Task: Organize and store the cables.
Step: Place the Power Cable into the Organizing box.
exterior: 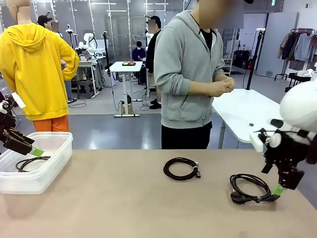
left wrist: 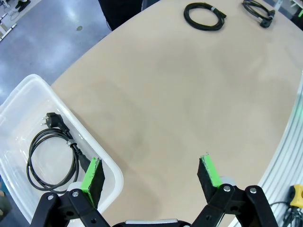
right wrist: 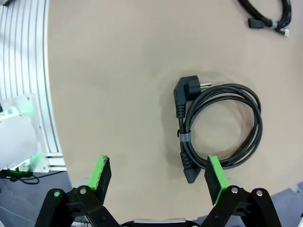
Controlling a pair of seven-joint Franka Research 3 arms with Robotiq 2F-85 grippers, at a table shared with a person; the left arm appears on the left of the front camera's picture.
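From where I stand the pale tan table (exterior: 124, 208) takes up the whole lower half of the front view, matte and smooth, with a straight far edge. Behind it, at upper centre, a person (exterior: 190, 74) in a soft grey hooded top holds both hands together at the chest. At the lower left sits a clear plastic bin (exterior: 52, 171), rectangular with rounded corners and a rolled rim. The left gripper (left wrist: 149, 163) hangs over the bin's near edge, jaws spread wide and empty; one green pad hangs over the bin and the other over bare table. The right gripper (right wrist: 157, 161), at the lower right of the front view, also has its jaws spread and grips nothing. The first cable (left wrist: 30, 163) lies in the bin as a loose round black coil. The second cable (exterior: 166, 169) is a tighter ring at mid-table. The third cable (right wrist: 227, 91) rests flat at the lower right, just under the right gripper. The wrist cameras add what the front view blurs: a two-pin plug (left wrist: 53, 120) at the bin coil's end, an angled plug (right wrist: 185, 90) on the third, and a thin band (right wrist: 183, 137) cinching its glossy rubbery strands.
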